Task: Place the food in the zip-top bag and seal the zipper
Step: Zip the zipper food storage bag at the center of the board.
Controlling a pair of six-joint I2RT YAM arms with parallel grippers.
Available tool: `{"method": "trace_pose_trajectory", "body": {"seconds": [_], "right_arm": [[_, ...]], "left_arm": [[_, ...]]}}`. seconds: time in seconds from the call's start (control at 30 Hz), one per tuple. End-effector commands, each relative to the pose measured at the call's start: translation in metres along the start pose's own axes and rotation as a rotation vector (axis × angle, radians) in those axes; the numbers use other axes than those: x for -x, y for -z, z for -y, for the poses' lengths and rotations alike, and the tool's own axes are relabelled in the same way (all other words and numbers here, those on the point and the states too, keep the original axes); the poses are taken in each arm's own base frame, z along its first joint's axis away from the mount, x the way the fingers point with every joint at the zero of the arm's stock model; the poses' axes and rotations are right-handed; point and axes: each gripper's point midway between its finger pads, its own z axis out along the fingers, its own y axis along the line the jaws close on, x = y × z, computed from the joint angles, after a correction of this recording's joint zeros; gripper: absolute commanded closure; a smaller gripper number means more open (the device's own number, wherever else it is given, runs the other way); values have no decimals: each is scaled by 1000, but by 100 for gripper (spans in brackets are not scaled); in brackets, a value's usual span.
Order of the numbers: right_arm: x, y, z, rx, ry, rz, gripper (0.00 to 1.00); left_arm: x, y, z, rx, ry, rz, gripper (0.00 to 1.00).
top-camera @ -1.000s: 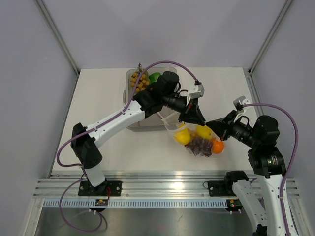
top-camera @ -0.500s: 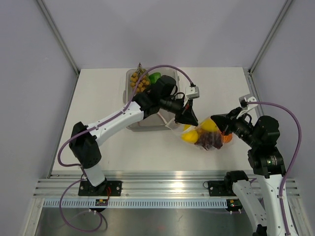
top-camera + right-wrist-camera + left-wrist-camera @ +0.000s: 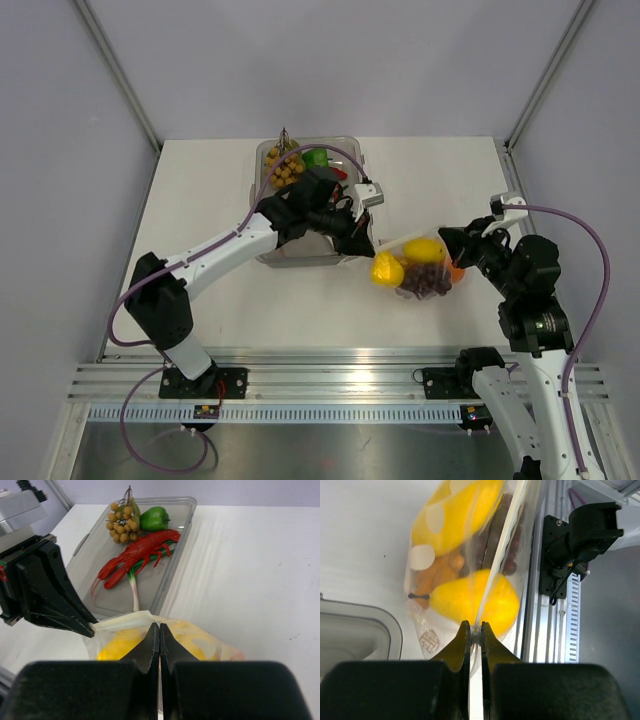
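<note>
The zip-top bag (image 3: 418, 268) hangs between my two grippers, just right of the tray. It holds a yellow pear (image 3: 387, 268), a second yellow piece (image 3: 423, 249), purple grapes (image 3: 426, 282) and an orange (image 3: 457, 272). My left gripper (image 3: 368, 246) is shut on the left end of the zipper; in the left wrist view (image 3: 474, 629) the white strip (image 3: 496, 565) runs away from its tips over the pear (image 3: 470, 600). My right gripper (image 3: 448, 241) is shut on the bag's top edge, seen in the right wrist view (image 3: 159, 627) beside the zipper (image 3: 120, 621).
A rigid clear tray (image 3: 262, 252) stands at the back centre under my left arm. It holds a red lobster (image 3: 135, 557), a green pepper (image 3: 154, 519) and a tan grape bunch (image 3: 122, 517). The metal rail (image 3: 330, 370) runs along the near edge.
My grippers have moved apart, the left one to the left and the right one to the right. The bag's mouth edge is now stretched between them, and the bag has shifted slightly right.
</note>
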Motion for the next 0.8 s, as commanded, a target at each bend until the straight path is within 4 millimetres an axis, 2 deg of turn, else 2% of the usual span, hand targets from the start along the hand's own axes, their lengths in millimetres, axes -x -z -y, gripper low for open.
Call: {"method": "trace_pose_trajectory", "body": {"seconds": [0.0,0.23,0.4,0.6,0.77], "right_arm": [[58,5,17,-120,82,231,100],[56,3,28,-173,76,227,100],[54,1,31,-183,73,219,100],[50,-2,29,-167,61,198,100],[48,-3,29,-167,55,188,100]], "left_arm": [[-14,24,-12,108,31,-40,100],[-53,46,-13,191,72,-119,100],[-68,62,-9,240,88,-145,100],[-78,72,-1,262,124,-116,100],[-73,73,0,273,126,-94,100]]}}
